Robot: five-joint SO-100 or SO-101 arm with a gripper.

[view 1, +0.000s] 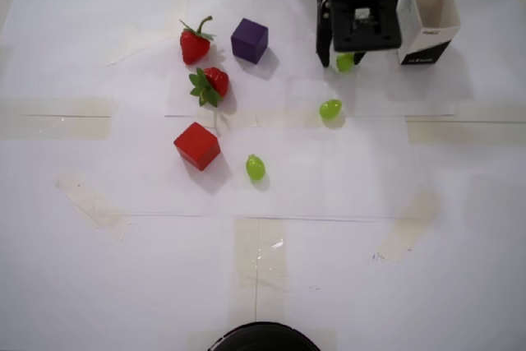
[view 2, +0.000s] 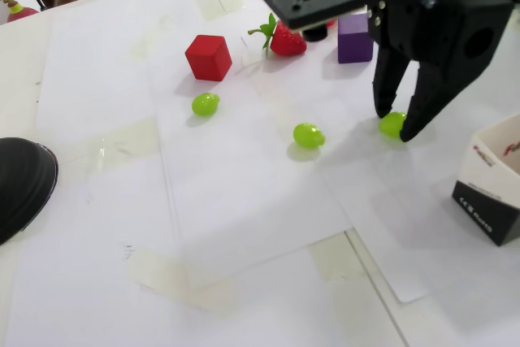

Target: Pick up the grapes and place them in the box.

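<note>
Three small green grapes lie on the white paper. One grape sits on the table between the fingers of my black gripper. The jaws stand either side of it, with a small gap showing on one side in the overhead view. The second grape lies just in front of it, and the third grape lies near the red cube. The white box stands upright and open-mouthed beside the gripper, on its right in both views.
A red cube, a purple cube and two strawberries lie left of the gripper in the overhead view. A dark round object sits at the table's edge.
</note>
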